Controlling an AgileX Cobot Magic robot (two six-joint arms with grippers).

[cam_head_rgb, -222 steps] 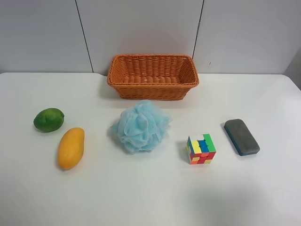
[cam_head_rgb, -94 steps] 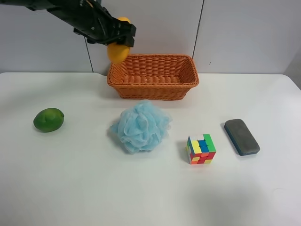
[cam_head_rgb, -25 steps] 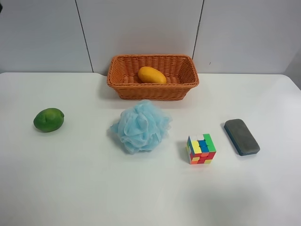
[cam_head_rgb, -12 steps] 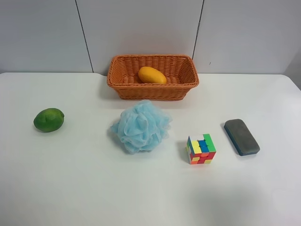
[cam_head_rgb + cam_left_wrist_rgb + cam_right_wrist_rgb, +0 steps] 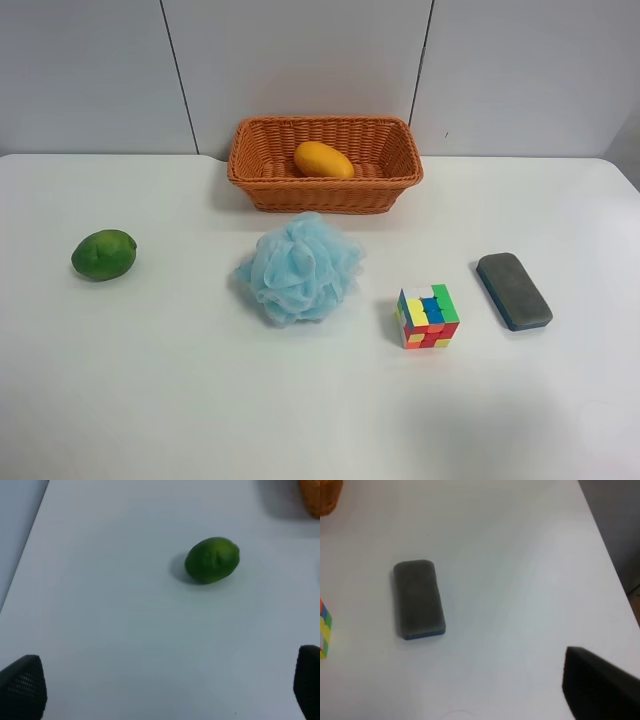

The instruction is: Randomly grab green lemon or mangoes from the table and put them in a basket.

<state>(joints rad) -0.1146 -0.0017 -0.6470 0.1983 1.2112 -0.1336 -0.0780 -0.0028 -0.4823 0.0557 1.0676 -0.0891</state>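
Note:
The green lemon (image 5: 103, 254) lies on the white table (image 5: 200, 400) at the exterior high view's left. It also shows in the left wrist view (image 5: 212, 560). My left gripper (image 5: 165, 685) hangs above the table a short way from the lemon, open and empty, with its fingertips wide apart. The yellow-orange mango (image 5: 323, 160) lies inside the wicker basket (image 5: 325, 195) at the back. Of my right gripper only one dark finger (image 5: 600, 687) shows, but it is open and empty. Neither arm shows in the exterior high view.
A blue bath pouf (image 5: 300, 268) sits in front of the basket. A coloured cube (image 5: 428, 316) and a grey eraser (image 5: 513, 290) lie at the exterior high view's right. The eraser (image 5: 418, 599) is below my right wrist, near the table's edge.
The mango went from the table beside the lemon, carried by the arm at the exterior high view's left, into the basket. That arm has left the view. Nothing on the table moved in the last second.

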